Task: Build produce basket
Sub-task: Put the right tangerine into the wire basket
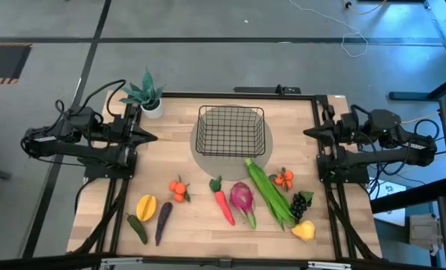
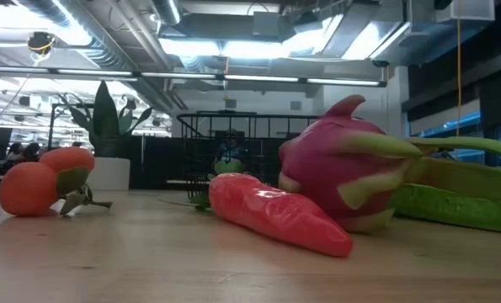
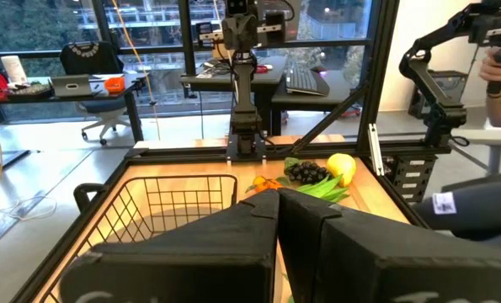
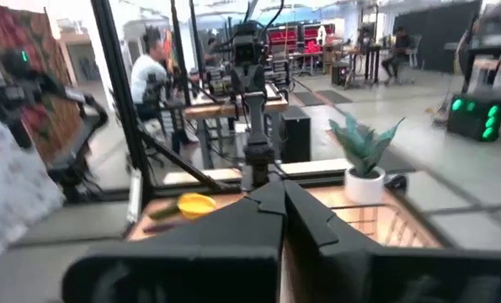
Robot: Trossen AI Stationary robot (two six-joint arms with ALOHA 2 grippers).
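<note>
The black wire basket [image 1: 231, 130] stands on a grey round mat [image 1: 208, 159] at the table's far middle. The produce lies on the near half: oranges [image 1: 179, 189], carrot [image 1: 223, 202], pink dragon fruit [image 1: 242, 201], green bean pods [image 1: 268, 191], black grapes [image 1: 300, 203], a yellow pear-shaped fruit [image 1: 304, 229], mango [image 1: 146, 205], dark green pepper [image 1: 137, 228], eggplant [image 1: 163, 220]. My left gripper [image 1: 152, 136] is shut at the table's left edge, high up and level. My right gripper [image 1: 309, 132] is shut at the right edge, likewise level. Both hold nothing.
A teal potted plant [image 1: 148, 94] in a white pot stands at the far left corner. A second orange cluster [image 1: 284, 178] lies beside the bean pods. Black frame rails [image 1: 121, 202] run along the table's sides. A seated person [image 4: 153, 76] is in the room beyond.
</note>
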